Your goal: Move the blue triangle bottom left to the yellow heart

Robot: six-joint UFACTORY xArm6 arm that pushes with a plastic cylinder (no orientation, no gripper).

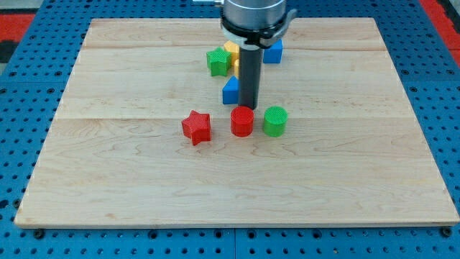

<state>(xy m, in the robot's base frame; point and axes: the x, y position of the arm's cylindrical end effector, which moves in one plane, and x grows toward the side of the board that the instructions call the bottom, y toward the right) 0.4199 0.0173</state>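
The tool is a plain dark rod with nothing to open or hold; my tip [249, 106] is set touching, or just beside, the right side of the small blue plastic triangle block [231, 91]. A yellow plastic block [231, 49], presumably the heart, is seen above the triangle, half hidden by the rod, on the pale wooden surface [108, 180]. The triangle is judged near but still below it, so pushing up and left remains.
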